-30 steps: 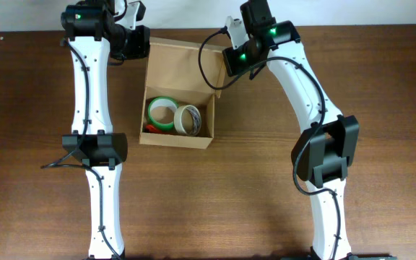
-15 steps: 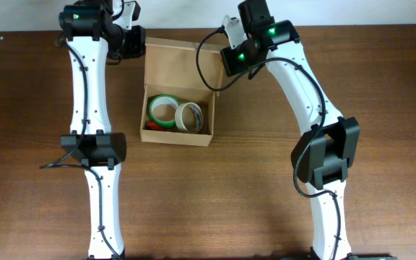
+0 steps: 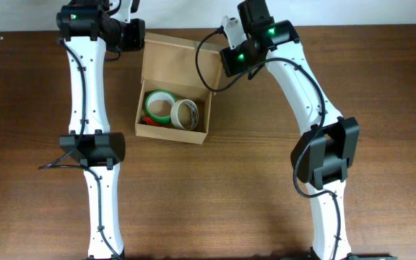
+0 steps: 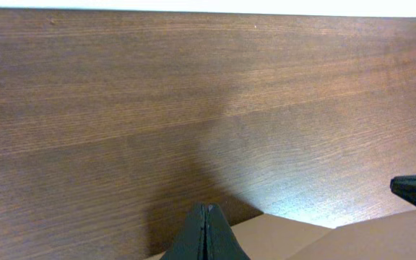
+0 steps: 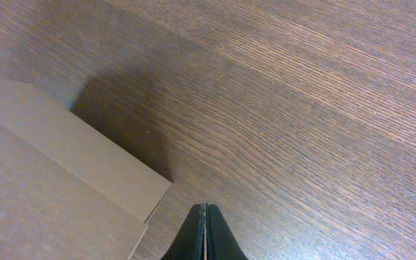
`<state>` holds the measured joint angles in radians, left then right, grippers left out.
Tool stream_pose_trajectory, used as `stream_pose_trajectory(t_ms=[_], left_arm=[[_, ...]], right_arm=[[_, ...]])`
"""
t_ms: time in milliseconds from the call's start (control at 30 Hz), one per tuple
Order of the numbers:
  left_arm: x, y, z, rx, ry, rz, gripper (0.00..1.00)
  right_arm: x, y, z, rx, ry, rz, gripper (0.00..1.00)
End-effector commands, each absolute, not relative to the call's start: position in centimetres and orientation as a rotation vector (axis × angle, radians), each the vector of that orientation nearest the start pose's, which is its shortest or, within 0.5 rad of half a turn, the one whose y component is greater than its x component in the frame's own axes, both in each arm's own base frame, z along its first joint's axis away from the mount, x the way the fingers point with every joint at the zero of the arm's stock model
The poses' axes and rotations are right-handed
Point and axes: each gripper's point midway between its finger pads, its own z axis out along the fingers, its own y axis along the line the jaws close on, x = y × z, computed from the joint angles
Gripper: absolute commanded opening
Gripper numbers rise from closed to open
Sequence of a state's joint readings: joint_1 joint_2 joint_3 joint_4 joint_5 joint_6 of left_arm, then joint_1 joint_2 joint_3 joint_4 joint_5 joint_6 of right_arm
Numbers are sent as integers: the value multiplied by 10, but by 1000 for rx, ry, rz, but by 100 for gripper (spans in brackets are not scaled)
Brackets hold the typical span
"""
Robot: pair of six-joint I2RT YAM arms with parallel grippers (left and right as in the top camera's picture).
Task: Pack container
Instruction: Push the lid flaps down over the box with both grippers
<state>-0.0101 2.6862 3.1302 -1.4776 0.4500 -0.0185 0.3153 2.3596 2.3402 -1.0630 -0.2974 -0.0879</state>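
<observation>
- Your dark brown wooden worktop [image 3: 381, 87] carries everything.
- Your left jaws are pressed together, empty, at the cardboard flap's edge.
- Your right jaws are also closed on nothing, near the flap's corner.
- The small tan cardboard container [image 3: 170, 133] sits between both arms with its flap lid [image 3: 172, 61] open. A green tape roll [image 3: 159, 107] and a whitish tape roll [image 3: 186, 113] lie side by side inside.

A tan cardboard container [image 3: 170, 133] sits upper centre in the frame on the dark wooden table [image 3: 388, 101], its flap lid [image 3: 170, 61] laid open toward the top edge. Inside, a green tape roll [image 3: 159, 97] and a pale tape roll [image 3: 178, 113] lie side by side, with something red [image 3: 149, 120] at the green roll's lower left. The left end effector [image 3: 137, 37] is at the lid's upper left corner and the right end effector [image 3: 226, 36] at its upper right. Their fingers are too small to make out.
</observation>
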Motion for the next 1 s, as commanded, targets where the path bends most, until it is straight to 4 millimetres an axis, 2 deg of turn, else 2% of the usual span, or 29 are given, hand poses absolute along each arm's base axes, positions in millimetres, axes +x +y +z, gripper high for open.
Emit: stream_pose_trajectory(t_ms=[0,67,200,400,533,633,667,733,800,967], left_arm=[[566,-82,211,177,2503,-663,2],[566,-77,212,167,2497,-678,1],[573,-59,210,131,2497,-587,2],[568,-64,210,137,2504,-641,1],[559,-67,207,148,2535,-675,2],[546,-65,202,168,2586,-672,1],[539,-60,203,158,2609,-666,1],[532,-52,203,141,2645,-607,2],[526,-45,207,127,2664,-543,2],[515,-35,245,125,2615,-413,2]], right_arm=[[508,252,191,-730,2454,545,4],[508,252,191,-730,2454,547,4],[506,255,192,-738,2451,552,4],[503,262,192,-754,2448,557,4],[497,269,197,-784,2435,558,4],[488,267,202,-816,2441,459,4],[485,264,209,-814,2443,381,4],[479,266,217,-820,2435,361,4],[472,267,222,-827,2440,366,4],[449,261,218,-828,2529,338,4]])
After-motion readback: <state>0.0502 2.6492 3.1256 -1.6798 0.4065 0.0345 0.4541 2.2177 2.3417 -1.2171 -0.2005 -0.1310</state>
